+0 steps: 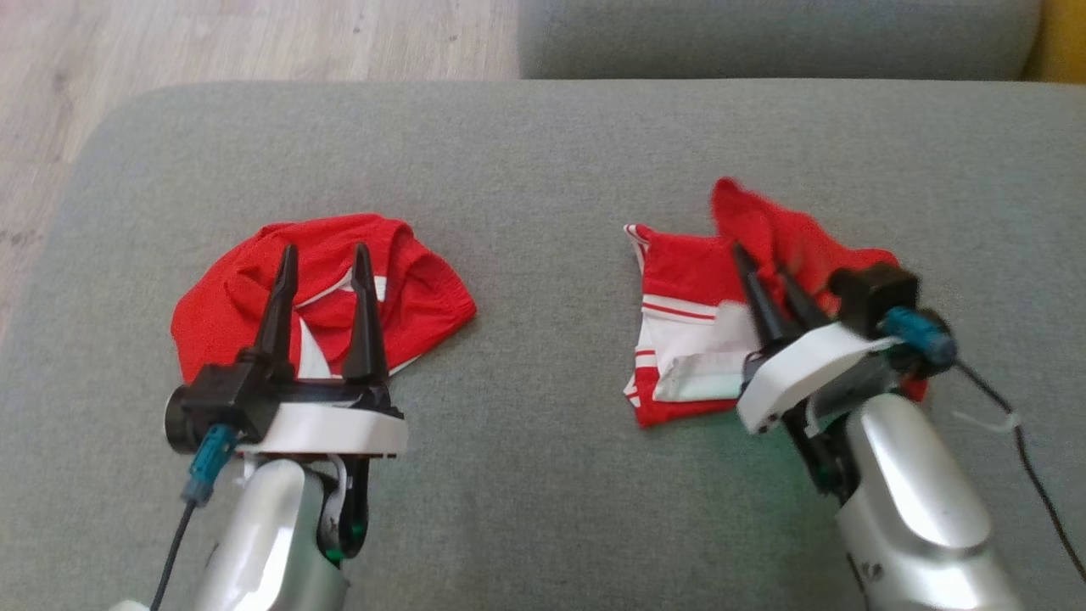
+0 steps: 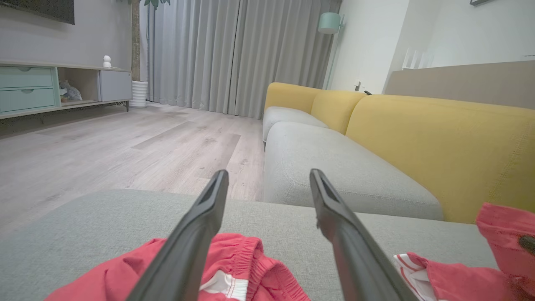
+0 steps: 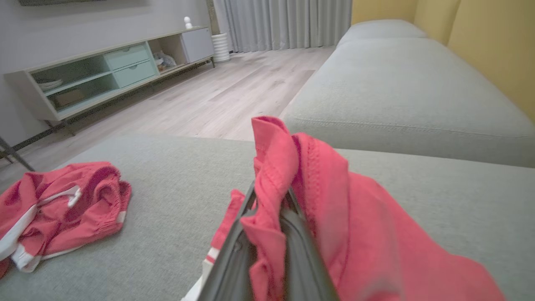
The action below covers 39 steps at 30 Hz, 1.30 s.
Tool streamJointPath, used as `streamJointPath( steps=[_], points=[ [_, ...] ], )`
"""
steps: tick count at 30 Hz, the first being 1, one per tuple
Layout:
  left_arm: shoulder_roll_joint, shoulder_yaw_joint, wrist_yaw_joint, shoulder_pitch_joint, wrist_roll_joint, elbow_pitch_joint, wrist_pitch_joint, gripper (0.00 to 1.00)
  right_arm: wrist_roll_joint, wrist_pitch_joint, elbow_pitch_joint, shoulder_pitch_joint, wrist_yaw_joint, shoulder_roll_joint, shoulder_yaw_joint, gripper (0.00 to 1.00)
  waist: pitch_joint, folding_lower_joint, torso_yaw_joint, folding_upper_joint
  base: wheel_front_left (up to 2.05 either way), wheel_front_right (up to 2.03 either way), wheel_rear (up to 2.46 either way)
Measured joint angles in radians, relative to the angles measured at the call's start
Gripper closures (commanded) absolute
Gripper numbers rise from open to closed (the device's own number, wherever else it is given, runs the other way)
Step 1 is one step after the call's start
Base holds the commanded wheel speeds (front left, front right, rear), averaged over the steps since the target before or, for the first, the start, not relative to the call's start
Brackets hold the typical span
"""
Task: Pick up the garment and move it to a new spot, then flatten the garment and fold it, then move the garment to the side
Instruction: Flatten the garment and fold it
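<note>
Pinching a fold of the red garment [image 1: 679, 280], the right gripper [image 1: 758, 259] has its fingers pressed together on the cloth at the right side of the grey cushion [image 1: 543, 153]. The rest of the garment lies leftward and toward the cushion's near edge, with its white stripes showing. Its long axis seems to run left to right, so a lift would likely drag the left end. The left gripper [image 1: 325, 248], fingers spread, hovers over a second red garment [image 1: 424, 297] on the cushion's left side. Beyond the cushion, a cabinet [image 3: 104, 71] has open shelves holding small items too blurred to name.
</note>
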<state>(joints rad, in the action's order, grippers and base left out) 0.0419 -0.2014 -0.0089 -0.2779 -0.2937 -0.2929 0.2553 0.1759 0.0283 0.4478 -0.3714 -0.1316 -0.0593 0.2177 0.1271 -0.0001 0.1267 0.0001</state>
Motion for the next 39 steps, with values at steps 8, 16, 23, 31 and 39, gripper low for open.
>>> streamJointPath(
  steps=[8, 16, 23, 31, 39],
  points=[
    [0.0, -0.017, 0.0, -0.004, -0.007, -0.007, 0.0, 0.0, 0.037, 0.056, 0.122, -0.015, 0.0, -0.001, 0.079, 1.0, 0.03, 0.0001, 0.023, 0.0, 0.0, 0.0, 0.0],
    [0.0, -0.024, 0.002, -0.005, -0.016, -0.016, 0.0, 0.0, 0.107, 0.091, 0.174, -0.034, 0.0, -0.007, 0.216, 0.0, 0.044, 0.0001, 0.032, 0.0, 0.0, 0.0, 0.0],
    [0.0, -0.024, 0.009, -0.005, -0.018, -0.024, 0.0, 0.0, 0.182, 0.153, 0.115, -0.068, 0.0, -0.003, 0.302, 0.0, 0.028, 0.0001, 0.016, 0.0, 0.0, 0.0, 0.0],
    [0.0, -0.024, 0.009, -0.002, -0.025, -0.022, 0.0, 0.0, -0.017, 0.207, 0.085, -0.096, 0.0, -0.003, 0.032, 0.0, -0.003, 0.0, -0.011, 0.0, 0.0, 0.0, 0.0],
    [0.0, -0.023, 0.01, 0.039, -0.008, -0.008, 0.0, 0.0, -0.19, 0.221, -0.041, 0.086, 0.0, -0.002, -0.233, 0.0, -0.026, 0.0, -0.041, 0.0, 0.0, 0.0, 0.0]
  ],
)
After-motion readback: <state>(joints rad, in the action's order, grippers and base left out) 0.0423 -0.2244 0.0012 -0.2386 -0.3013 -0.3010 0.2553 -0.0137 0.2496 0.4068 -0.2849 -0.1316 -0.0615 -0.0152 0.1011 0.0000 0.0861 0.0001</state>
